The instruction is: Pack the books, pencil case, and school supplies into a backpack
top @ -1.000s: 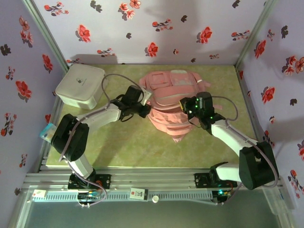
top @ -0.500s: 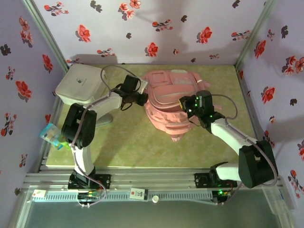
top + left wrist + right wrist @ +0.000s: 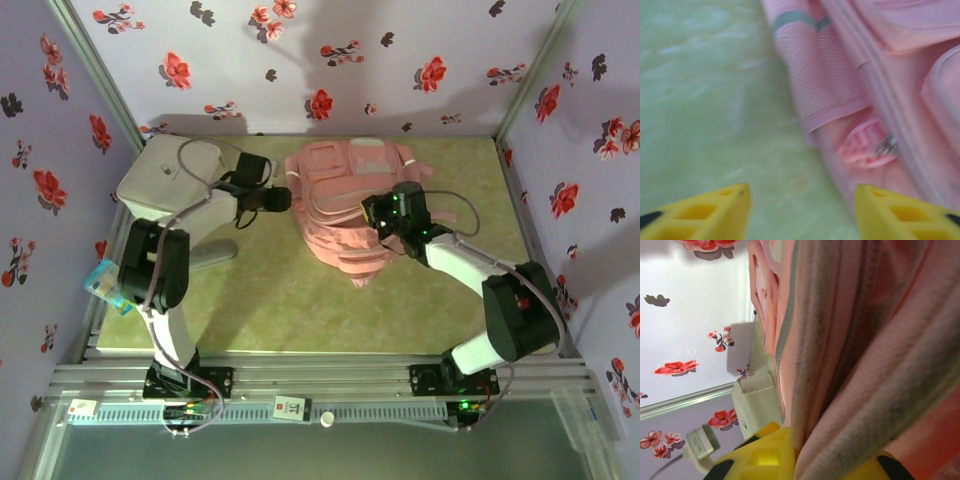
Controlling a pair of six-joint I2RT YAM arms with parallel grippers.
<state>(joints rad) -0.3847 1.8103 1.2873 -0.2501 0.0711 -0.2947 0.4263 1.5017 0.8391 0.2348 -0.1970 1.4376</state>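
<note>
Floral-papered walls (image 3: 300, 60) on three sides, mottled green bench (image 3: 270, 300). The pink backpack (image 3: 335, 180) lies flat in the upper centre of the top view, front pockets up.

The right gripper (image 3: 378, 215) sits on the backpack's right-centre. In the right wrist view a fold of the backpack (image 3: 865, 340) runs down between the yellow fingers, so the jaws of the right gripper (image 3: 812, 462) are clamped on fabric. It is probably holding the flap or opening edge up so things can go in.

The left gripper (image 3: 280, 198) is just beside the bag's left edge. In the left wrist view the jaws of the left gripper (image 3: 800, 200) stand apart with nothing between them. They face the mesh side pocket (image 3: 820, 70) and a pink strap loop with a metal zip pull (image 3: 885, 145). It looks lined up to take the zip or that edge.

A white rounded-corner box (image 3: 165, 180) is at upper left, close behind the left arm, which leaves little room on that side. A teal packet (image 3: 105, 283) sits at the bench's left edge; I can't tell what it is.
</note>
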